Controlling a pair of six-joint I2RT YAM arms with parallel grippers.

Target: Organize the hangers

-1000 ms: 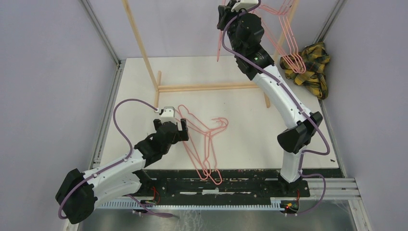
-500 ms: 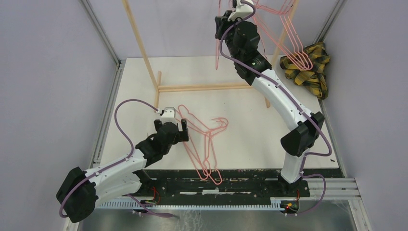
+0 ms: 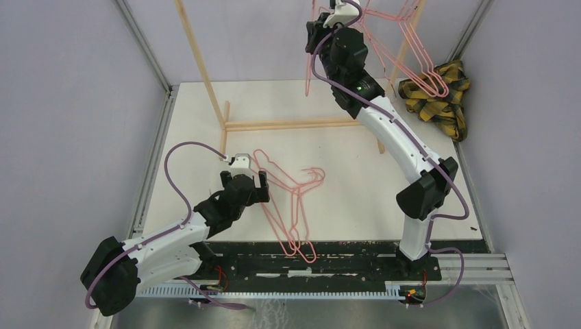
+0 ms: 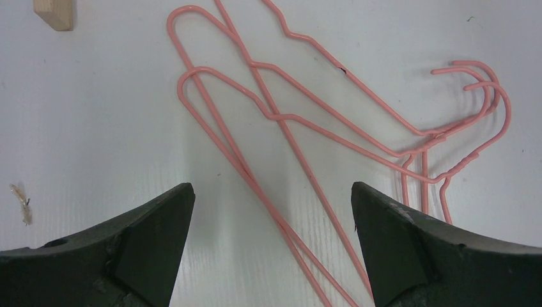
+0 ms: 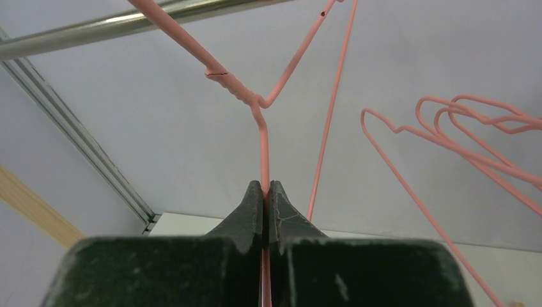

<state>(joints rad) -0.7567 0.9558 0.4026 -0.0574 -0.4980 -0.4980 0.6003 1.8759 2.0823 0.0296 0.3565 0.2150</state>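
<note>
Three pink wire hangers [image 3: 291,205] lie overlapped on the white table, also in the left wrist view [image 4: 307,121]. My left gripper [image 3: 252,184] is open just above their left wires [image 4: 271,192], jaws wide on either side. My right gripper [image 3: 327,15] is raised high at the back and shut on the neck of a pink hanger [image 5: 263,137]; that hanger's side wire [image 3: 308,68] hangs below it. Several more pink hangers [image 3: 418,65] hang to its right, seen also in the right wrist view [image 5: 460,137].
A light wooden rack frame [image 3: 294,124] stands at the back of the table, its foot in the left wrist view [image 4: 54,14]. A yellow-black plaid cloth [image 3: 445,96] lies at the back right. A metal rail [image 5: 96,32] runs overhead.
My right gripper has lowered and shifted slightly left with its hanger; the hanging hangers at the right have swung a little. The left arm has not moved.
</note>
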